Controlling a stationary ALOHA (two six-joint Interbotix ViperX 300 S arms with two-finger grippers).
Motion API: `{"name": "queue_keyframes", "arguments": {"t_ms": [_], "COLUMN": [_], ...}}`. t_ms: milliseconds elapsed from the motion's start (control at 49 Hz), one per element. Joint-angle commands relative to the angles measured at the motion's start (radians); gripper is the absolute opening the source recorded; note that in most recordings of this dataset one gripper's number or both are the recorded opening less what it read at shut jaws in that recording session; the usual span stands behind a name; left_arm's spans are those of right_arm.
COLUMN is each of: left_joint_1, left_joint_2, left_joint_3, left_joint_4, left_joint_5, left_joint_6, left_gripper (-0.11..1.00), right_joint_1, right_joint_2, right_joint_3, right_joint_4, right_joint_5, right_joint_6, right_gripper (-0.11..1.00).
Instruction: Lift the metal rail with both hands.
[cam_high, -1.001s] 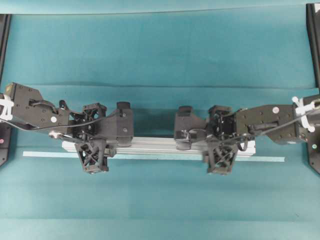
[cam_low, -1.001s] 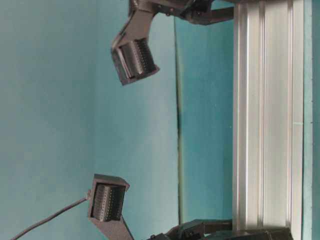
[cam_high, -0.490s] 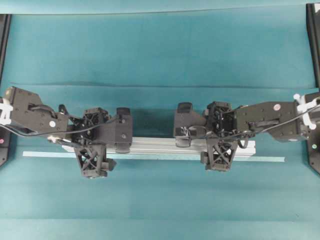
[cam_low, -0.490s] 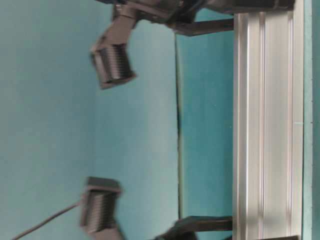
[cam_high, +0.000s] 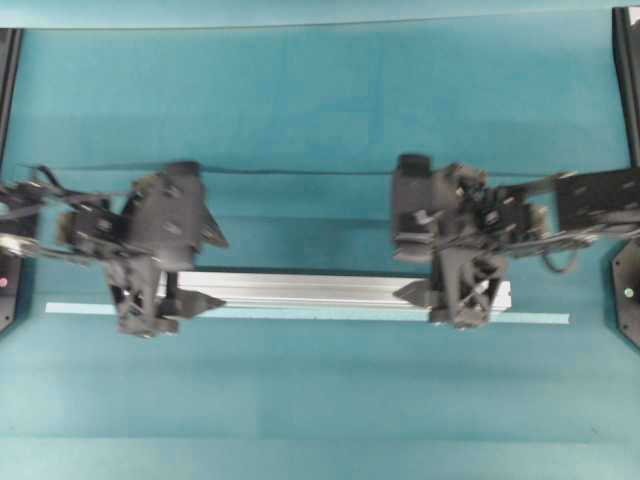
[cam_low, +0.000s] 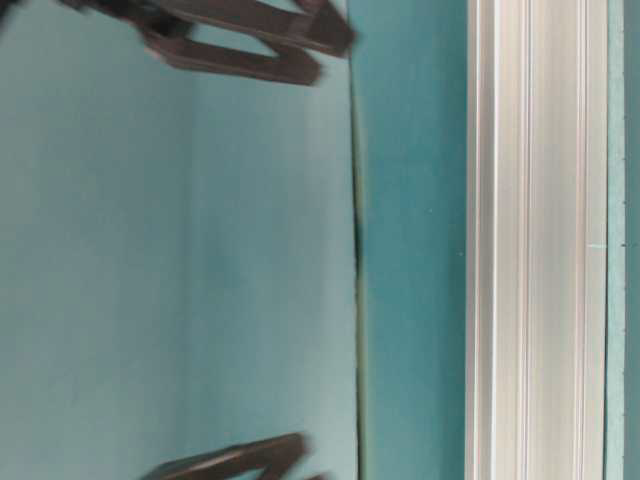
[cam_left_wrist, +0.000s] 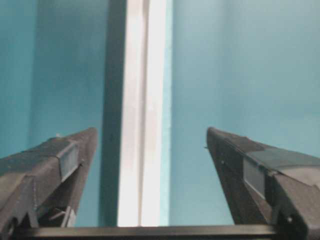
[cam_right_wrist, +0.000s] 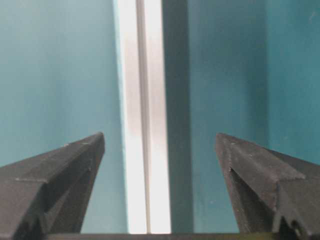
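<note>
Across the lower middle of the overhead view, the metal rail (cam_high: 330, 291) lay flat on the teal table (cam_high: 320, 100), running left to right, a long silver-grey bar with grooves along its length. Just below it, and touching or nearly touching its lower edge, a thin pale tape strip (cam_high: 540, 318) ran parallel and reached farther toward both sides of the frame. The left gripper (cam_high: 205, 270) was at the left end of the rail, blurred, with its jaws spread wide: one fingertip pointed right just above the rail and the other just below it. The right gripper (cam_high: 408, 258) was at the right end, also blurred, with its jaws equally wide apart and its tips pointing left on either side of the rail. Neither gripper held anything. In the left wrist view, the rail (cam_left_wrist: 142, 115) ran straight up the middle of the frame, between two dark fingers (cam_left_wrist: 60, 160) that stood well apart from it on each side. The right wrist view showed the same: the rail (cam_right_wrist: 142, 115) centred, with a dark finger (cam_right_wrist: 65, 170) at the lower left and another at the lower right, clear of the metal. In the table-level view the rail (cam_low: 530, 240) filled the right side of the frame, and blurred dark finger shapes (cam_low: 250, 30) showed at the top left and bottom left.
</note>
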Motion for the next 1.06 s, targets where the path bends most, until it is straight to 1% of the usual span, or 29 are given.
{"name": "queue_keyframes", "arguments": {"t_ms": [0, 245, 449, 613, 695, 838, 1042], "left_joint_1": [0.005, 0.035, 0.044, 0.044, 0.046, 0.046, 0.046], "left_joint_2": [-0.061, -0.163, -0.229, -0.284, -0.316, -0.357, -0.408], "left_joint_3": [-0.011, -0.014, -0.017, -0.017, -0.011, 0.0, 0.014], "left_joint_4": [-0.002, -0.002, -0.002, -0.002, -0.002, -0.002, -0.002], "left_joint_5": [-0.003, -0.017, -0.058, -0.101, -0.144, -0.209, -0.259], "left_joint_6": [0.0, 0.002, 0.002, 0.0, 0.0, -0.002, -0.003], "left_gripper": [0.97, 0.97, 0.97, 0.97, 0.97, 0.97, 0.97], "right_joint_1": [0.002, 0.002, -0.014, -0.015, -0.015, -0.015, -0.015], "right_joint_2": [-0.031, -0.109, -0.213, -0.318, -0.379, -0.485, -0.568], "right_joint_3": [0.003, 0.009, 0.015, 0.066, 0.103, 0.14, 0.167], "right_joint_4": [-0.002, -0.002, -0.002, -0.002, -0.002, -0.002, -0.002], "right_joint_5": [0.003, 0.005, -0.023, -0.101, -0.149, -0.213, -0.235], "right_joint_6": [0.0, 0.002, 0.002, 0.0, 0.002, 0.002, 0.002], "right_gripper": [0.92, 0.92, 0.92, 0.92, 0.92, 0.92, 0.92]}}
